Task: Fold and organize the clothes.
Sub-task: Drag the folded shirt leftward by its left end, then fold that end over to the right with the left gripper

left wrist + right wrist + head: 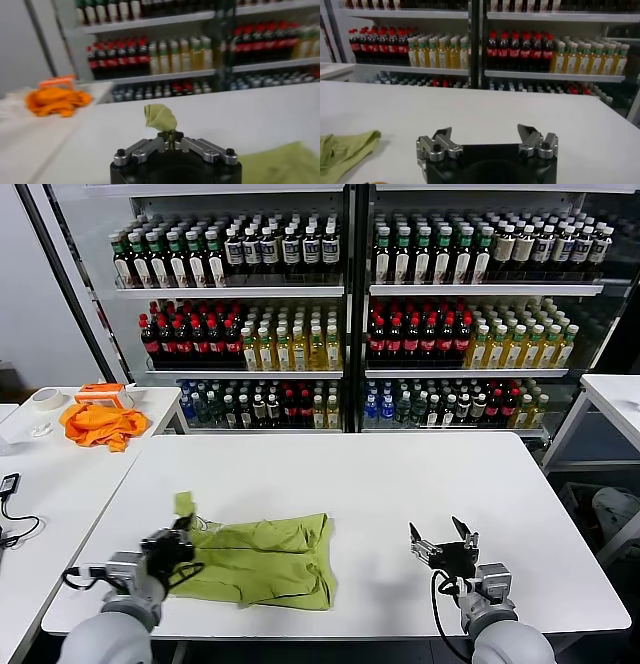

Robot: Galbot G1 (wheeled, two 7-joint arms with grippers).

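Item: T-shirt (265, 559), yellow-green, lying partly folded and rumpled on the near left of the white counter (400, 484), its near-left corner being lifted.

Left tool (183, 536): you are pinching a small bunched tip of that corner, jaws pressed together on it, the cloth poking up between them in the left wrist view (160, 118). The bite is looking thin; it may be catching one layer only, though the bunching is hiding that. If you are pulling fast or far, the tip is likely slipping out, or the lower layers are dragging and undoing the fold.

Right tool (443, 539): spread wide, holding nothing, hovering over bare counter well right of the shirt. Nothing is pinning the far edge, so the whole garment may be sliding with your pull.

Orange cloth (100, 424): sitting on the side table, well apart; leave it.
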